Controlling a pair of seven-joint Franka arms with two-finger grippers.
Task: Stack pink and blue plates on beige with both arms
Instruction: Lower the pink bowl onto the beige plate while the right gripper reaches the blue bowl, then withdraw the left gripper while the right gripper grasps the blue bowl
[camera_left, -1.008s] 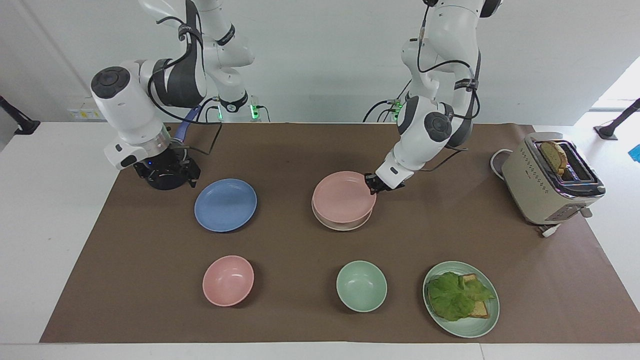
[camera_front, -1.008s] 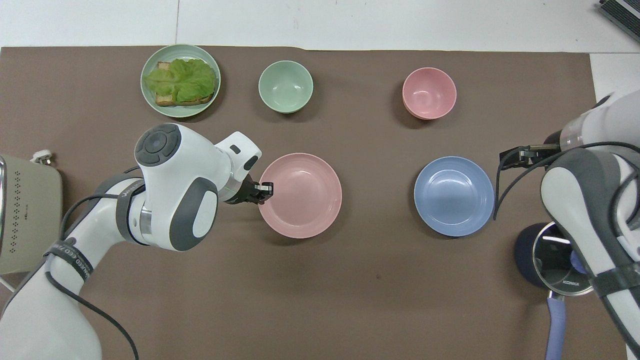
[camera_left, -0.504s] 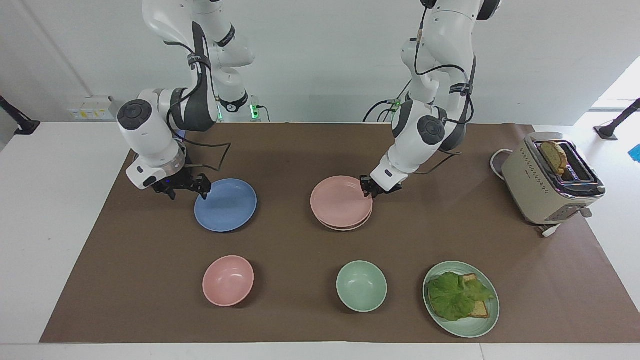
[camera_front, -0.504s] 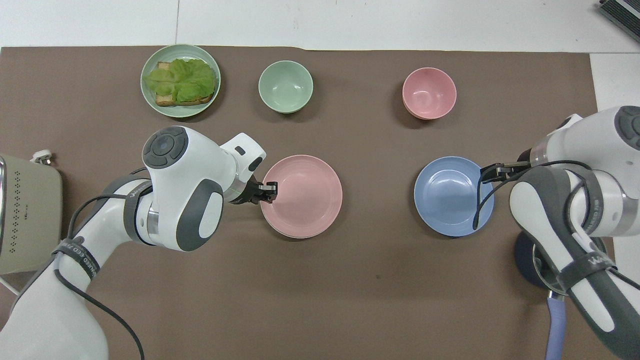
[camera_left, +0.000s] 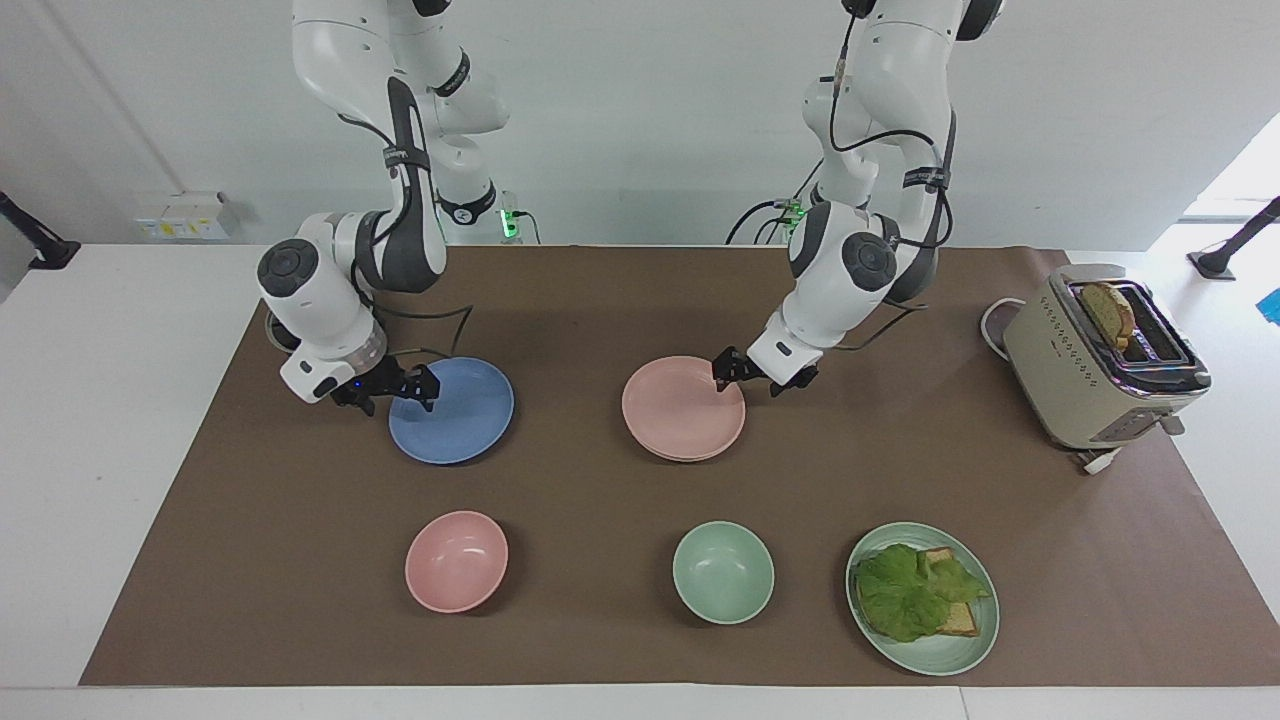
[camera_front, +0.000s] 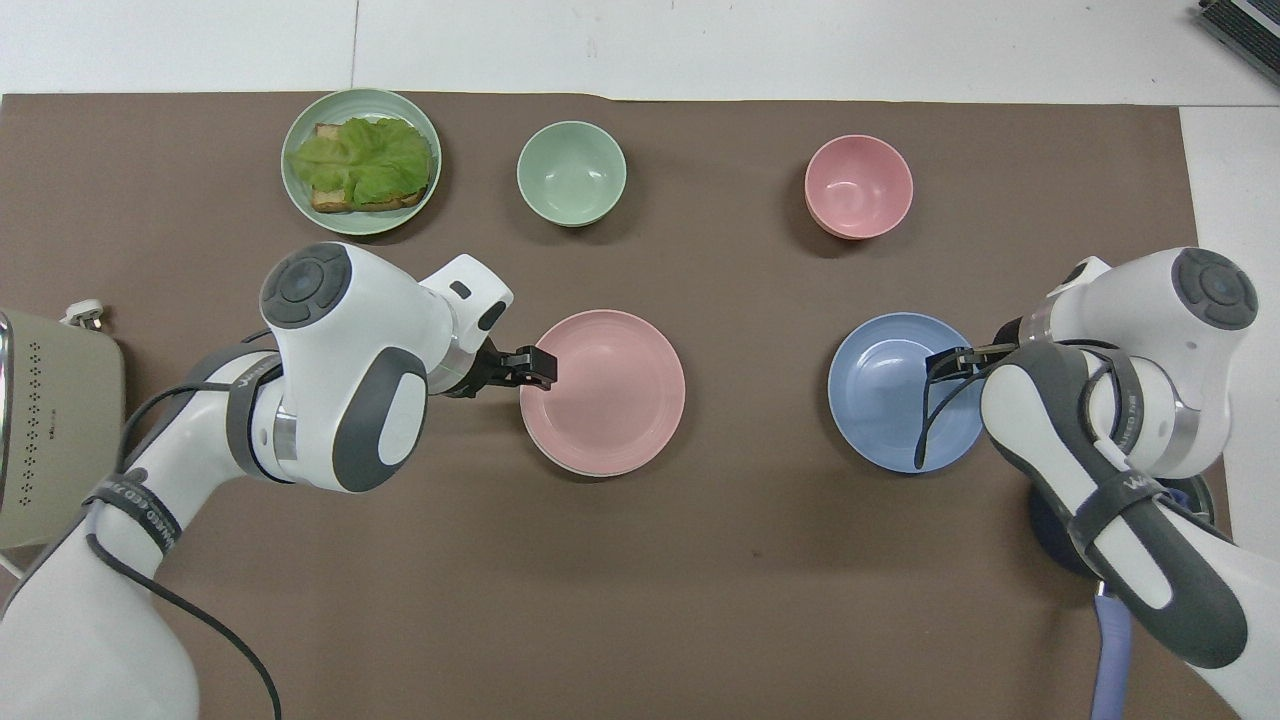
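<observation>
The pink plate (camera_left: 683, 408) (camera_front: 610, 395) lies flat on the beige plate (camera_left: 700, 457), of which only a thin rim shows underneath. My left gripper (camera_left: 752, 376) (camera_front: 542, 367) stands open at the pink plate's rim, on the side toward the left arm's end, holding nothing. The blue plate (camera_left: 455, 412) (camera_front: 885, 395) rests on the brown mat toward the right arm's end. My right gripper (camera_left: 392, 391) (camera_front: 948, 360) is open and low at the blue plate's rim, one finger over the plate and one outside it.
A pink bowl (camera_left: 456, 560), a mint-green bowl (camera_left: 722, 572) and a mint-green plate (camera_left: 985, 625) with lettuce and toast sit farther from the robots. A toaster (camera_left: 1095, 360) holding bread stands at the left arm's end. A lidded dark pot with a blue handle (camera_front: 1110, 640) sits under the right arm.
The left gripper opened and let go of the pink plate, which settled level on the beige one. The right arm came down to the blue plate's rim.
</observation>
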